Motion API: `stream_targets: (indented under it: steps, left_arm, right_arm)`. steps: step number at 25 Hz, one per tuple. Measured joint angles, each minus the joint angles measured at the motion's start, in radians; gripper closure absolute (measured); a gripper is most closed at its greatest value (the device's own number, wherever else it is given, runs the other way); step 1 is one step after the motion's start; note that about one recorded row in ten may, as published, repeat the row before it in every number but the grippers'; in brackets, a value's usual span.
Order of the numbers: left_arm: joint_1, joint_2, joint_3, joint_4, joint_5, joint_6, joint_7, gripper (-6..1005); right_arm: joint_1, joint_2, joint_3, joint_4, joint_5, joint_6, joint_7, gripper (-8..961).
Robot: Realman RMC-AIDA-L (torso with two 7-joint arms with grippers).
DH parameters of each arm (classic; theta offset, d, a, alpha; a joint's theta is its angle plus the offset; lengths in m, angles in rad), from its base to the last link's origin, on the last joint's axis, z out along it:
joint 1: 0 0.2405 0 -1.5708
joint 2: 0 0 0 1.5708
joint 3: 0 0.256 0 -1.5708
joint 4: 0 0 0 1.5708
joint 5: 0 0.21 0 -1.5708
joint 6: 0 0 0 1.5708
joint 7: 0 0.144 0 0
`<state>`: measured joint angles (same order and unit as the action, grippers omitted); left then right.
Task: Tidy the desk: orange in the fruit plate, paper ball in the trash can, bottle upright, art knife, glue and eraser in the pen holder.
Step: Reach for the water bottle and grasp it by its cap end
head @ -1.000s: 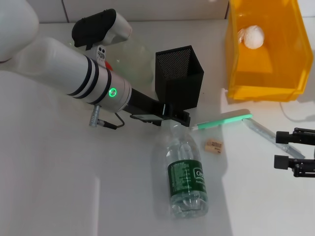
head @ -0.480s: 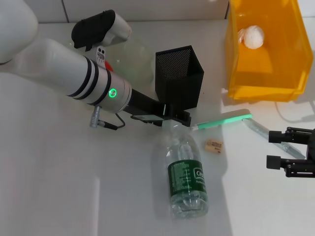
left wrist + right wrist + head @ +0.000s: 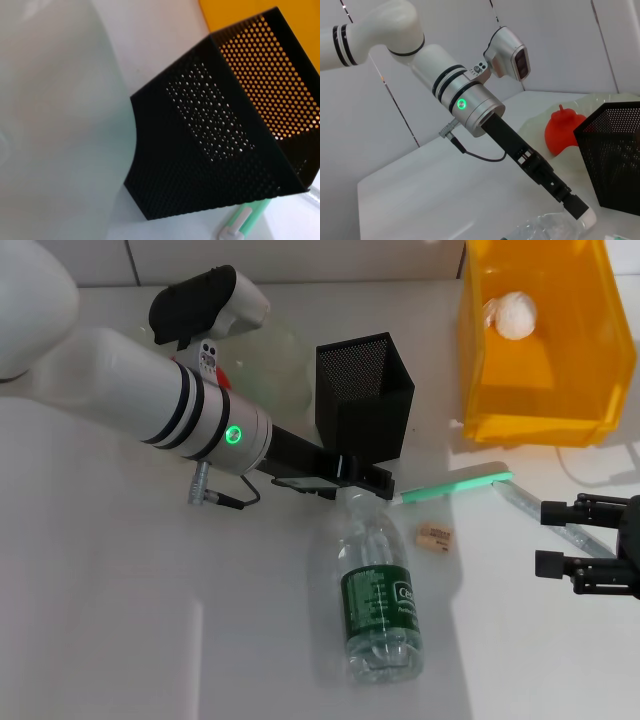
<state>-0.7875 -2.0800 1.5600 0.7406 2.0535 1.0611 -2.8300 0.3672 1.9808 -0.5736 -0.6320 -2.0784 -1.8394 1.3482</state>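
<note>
White desk [image 3: 200,640] fills your head view, tiled wall behind. Your left gripper [image 3: 368,482] sits low at the cap end of the bottle [image 3: 380,600], just in front of the pen holder [image 3: 364,395]; whether its fingers are apart or closed on the cap, cannot tell from these views. Bottle lies on its side, cap pointing toward the pen holder, green label facing up. Your right gripper [image 3: 560,538] hovers near the right edge, fingers apart, nothing between them, just over a pale clear stick [image 3: 525,502] lying on the desk. Eraser [image 3: 435,535] lies flat between the bottle and your right gripper. Green art knife [image 3: 455,485] lies just behind the eraser, beside the pen holder's base. Paper ball [image 3: 512,314] sits inside the trash can [image 3: 480,370] at the back right. Orange [image 3: 562,131] rests in the fruit plate [image 3: 275,365], mostly hidden by your left arm in the head view. Pen holder stands upright, touching nothing else visible.
</note>
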Motion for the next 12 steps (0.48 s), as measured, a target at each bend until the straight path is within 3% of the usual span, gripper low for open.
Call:
stream_targets:
  steps: [12]
  left_arm:
    - [0.007,0.000,0.024,-0.008,-0.009,-0.018,0.000,305]
  right_arm:
    - [0.004,0.003,0.000,0.000,0.000,0.010,0.000,207]
